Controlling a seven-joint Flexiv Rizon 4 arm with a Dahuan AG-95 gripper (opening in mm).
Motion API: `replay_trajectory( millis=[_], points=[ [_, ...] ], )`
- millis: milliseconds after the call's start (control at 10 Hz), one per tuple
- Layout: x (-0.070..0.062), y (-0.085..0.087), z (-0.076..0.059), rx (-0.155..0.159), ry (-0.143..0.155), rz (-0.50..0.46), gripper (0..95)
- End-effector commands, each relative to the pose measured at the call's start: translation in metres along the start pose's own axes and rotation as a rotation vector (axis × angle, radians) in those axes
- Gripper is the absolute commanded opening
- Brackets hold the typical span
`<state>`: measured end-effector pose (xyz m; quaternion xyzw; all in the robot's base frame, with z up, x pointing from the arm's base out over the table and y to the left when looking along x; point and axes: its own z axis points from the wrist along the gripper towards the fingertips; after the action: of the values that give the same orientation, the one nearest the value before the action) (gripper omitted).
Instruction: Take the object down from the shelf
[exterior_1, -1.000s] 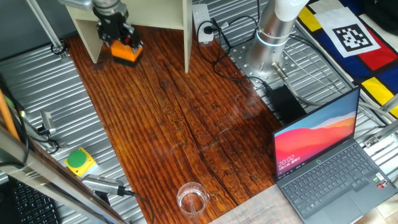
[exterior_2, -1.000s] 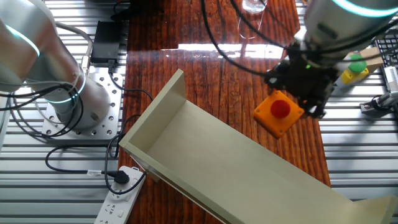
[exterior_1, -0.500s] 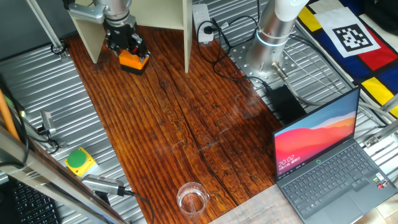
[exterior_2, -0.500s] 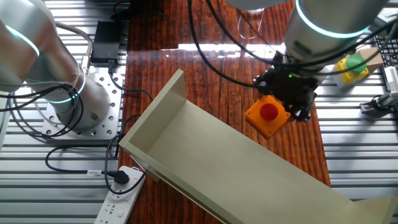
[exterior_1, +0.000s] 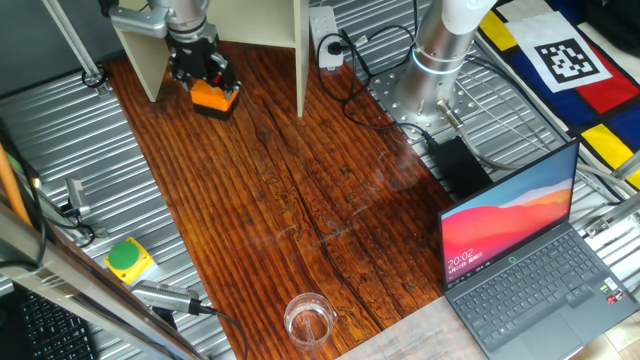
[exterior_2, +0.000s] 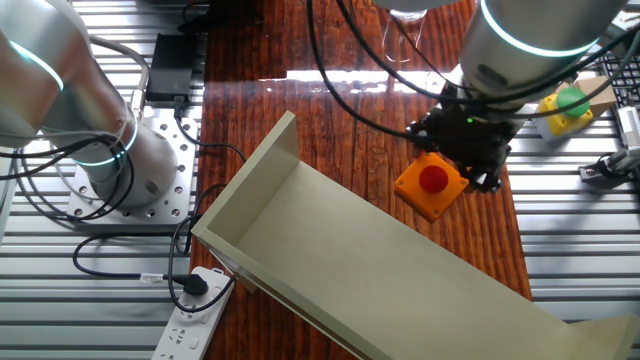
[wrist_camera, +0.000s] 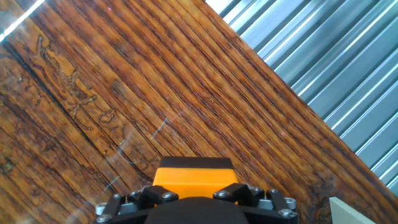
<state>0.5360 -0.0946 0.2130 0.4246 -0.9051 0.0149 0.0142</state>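
In one fixed view, nearest the camera a clear glass (exterior_1: 308, 318) stands at the front edge of the wooden desk (exterior_1: 300, 210), with an open laptop (exterior_1: 520, 255) to its right and a yellow box with a green button (exterior_1: 129, 260) to its left on the ribbed metal. Farther back, a black power brick (exterior_1: 458, 165) lies by the arm's silver base (exterior_1: 440, 50). At the far end, the pincer (exterior_1: 203, 72) is clenched on the orange box (exterior_1: 215, 98), which is over the desk between the cream shelf's (exterior_1: 300, 55) upright side panels; whether it touches the wood cannot be told. A white power strip (exterior_1: 325, 35) lies behind the right panel.

The other fixed view looks down on the shelf's horizontal board (exterior_2: 400, 270), with the orange box (exterior_2: 431, 186) just beyond its edge over the desk (exterior_2: 330, 110), red button up, and the pincer (exterior_2: 462, 150) gripping its far side.

In the hand view, the orange box (wrist_camera: 195, 177) fills the space just ahead of the pincer's black body (wrist_camera: 193, 202), with the wood grain of the desk (wrist_camera: 155, 93) beyond it and ribbed metal (wrist_camera: 329, 74) farther off.
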Motion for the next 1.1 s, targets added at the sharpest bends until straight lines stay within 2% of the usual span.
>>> replay_trajectory(
  millis=[100, 200, 300, 600, 1000, 1100],
  points=[
    [-0.0009, -0.0008, -0.0001, -0.022, 0.012, -0.191, 0.0],
    [-0.0009, -0.0008, -0.0001, -0.024, 0.019, -0.208, 0.0],
    [-0.0009, -0.0008, -0.0001, -0.034, 0.022, -0.266, 0.0],
    [-0.0009, -0.0008, -0.0001, -0.037, 0.025, -0.294, 0.0],
    [-0.0009, -0.0008, -0.0001, -0.036, 0.034, -0.254, 0.0],
    [-0.0101, 0.0052, 0.0065, -0.034, 0.037, -0.214, 0.0]
  ],
)
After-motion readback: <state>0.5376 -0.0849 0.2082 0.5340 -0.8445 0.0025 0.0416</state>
